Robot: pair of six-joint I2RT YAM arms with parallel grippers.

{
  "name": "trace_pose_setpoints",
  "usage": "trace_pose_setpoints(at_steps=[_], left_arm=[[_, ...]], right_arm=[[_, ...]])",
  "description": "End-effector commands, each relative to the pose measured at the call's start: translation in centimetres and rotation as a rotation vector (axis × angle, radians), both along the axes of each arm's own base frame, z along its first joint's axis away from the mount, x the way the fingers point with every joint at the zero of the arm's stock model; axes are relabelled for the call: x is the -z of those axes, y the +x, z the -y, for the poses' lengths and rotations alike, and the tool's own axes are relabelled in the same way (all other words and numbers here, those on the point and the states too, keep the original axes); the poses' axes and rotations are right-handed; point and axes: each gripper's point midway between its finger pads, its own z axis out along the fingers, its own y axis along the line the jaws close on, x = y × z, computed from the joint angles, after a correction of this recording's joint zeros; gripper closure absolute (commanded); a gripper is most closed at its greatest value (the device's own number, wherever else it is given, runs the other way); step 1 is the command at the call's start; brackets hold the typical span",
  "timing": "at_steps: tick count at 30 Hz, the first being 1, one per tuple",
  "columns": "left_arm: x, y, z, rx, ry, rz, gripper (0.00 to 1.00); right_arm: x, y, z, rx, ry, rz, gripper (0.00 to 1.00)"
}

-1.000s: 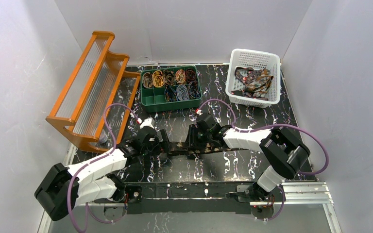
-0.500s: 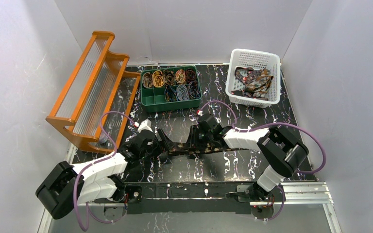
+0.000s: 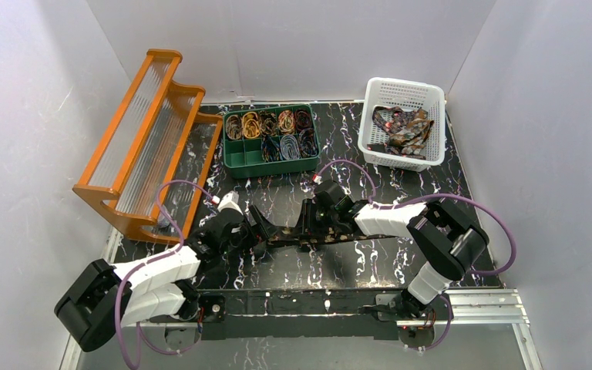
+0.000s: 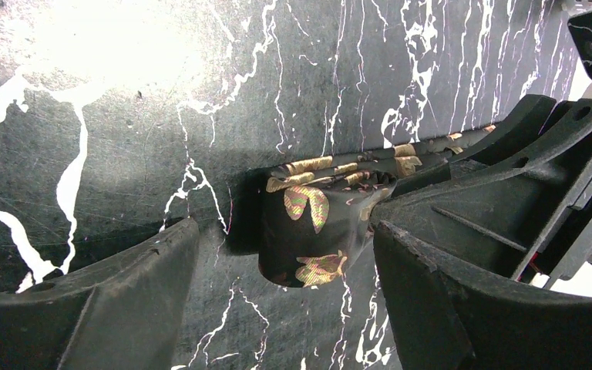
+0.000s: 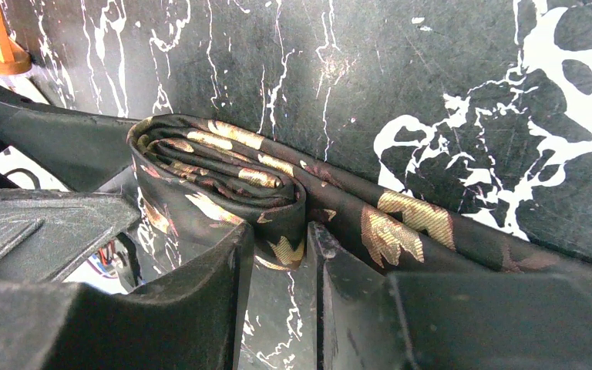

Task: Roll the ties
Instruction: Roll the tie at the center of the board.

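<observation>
A dark tie (image 3: pixel 331 237) with gold leaf patterns lies across the middle of the black marble table, its left end wound into a flattened coil (image 5: pixel 216 166). My right gripper (image 5: pixel 281 235) is shut on the near end of that coil, and the unrolled tail (image 5: pixel 401 223) runs off to the right behind its finger. From the other side, my left gripper (image 4: pixel 281 254) stands open around the same coil (image 4: pixel 308 231), with a gap on the left side. In the top view the left gripper (image 3: pixel 260 233) and the right gripper (image 3: pixel 302 229) face each other closely.
A green divided tray (image 3: pixel 235 159) holding several rolled ties stands at the back centre. A white basket (image 3: pixel 401 89) with loose ties is at the back right. An orange rack (image 3: pixel 146 139) leans along the left side. Purple cables loop over both arms.
My left arm has shifted slightly to the right and its jaws have narrowed a little around the coil. The right gripper and the tie have stayed in place.
</observation>
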Motion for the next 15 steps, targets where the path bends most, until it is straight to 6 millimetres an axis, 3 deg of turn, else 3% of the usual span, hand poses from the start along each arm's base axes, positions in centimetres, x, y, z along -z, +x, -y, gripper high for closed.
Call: trace_pose_setpoints(at_steps=[1, 15], left_arm=[[0.9, -0.9, -0.3, 0.015, 0.007, -0.028, 0.19], [2.4, -1.3, 0.4, 0.038, -0.020, -0.057, 0.43]], right_arm=[[1.4, -0.2, 0.9, 0.016, -0.038, -0.020, 0.61], [1.8, -0.4, 1.1, 0.018, -0.046, -0.034, 0.62]])
